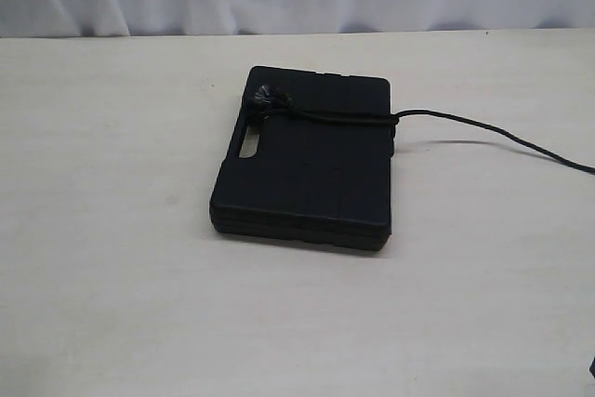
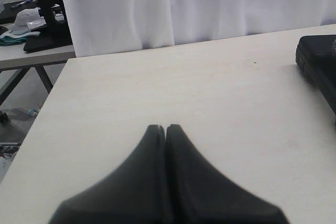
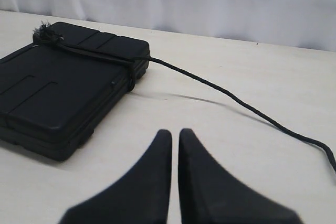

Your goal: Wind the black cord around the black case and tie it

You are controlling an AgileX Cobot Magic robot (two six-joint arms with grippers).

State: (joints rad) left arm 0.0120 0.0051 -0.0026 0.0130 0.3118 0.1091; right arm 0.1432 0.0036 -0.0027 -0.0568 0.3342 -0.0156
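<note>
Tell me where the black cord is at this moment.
In the exterior view, the black cord lies across the far part of the black case, knotted near its left edge, and trails right over the table.

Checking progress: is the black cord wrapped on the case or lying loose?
Wrapped: the black cord crosses the black case lid, bunched near the handle slot; its tail trails onto the table.

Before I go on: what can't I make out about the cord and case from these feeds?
- Free end of the black cord: runs off the frame edge in the exterior and right wrist views.
- Cord beneath the black case: hidden by the case, all views.
- Whether its knot is tied: black on black, too small, exterior view.
</note>
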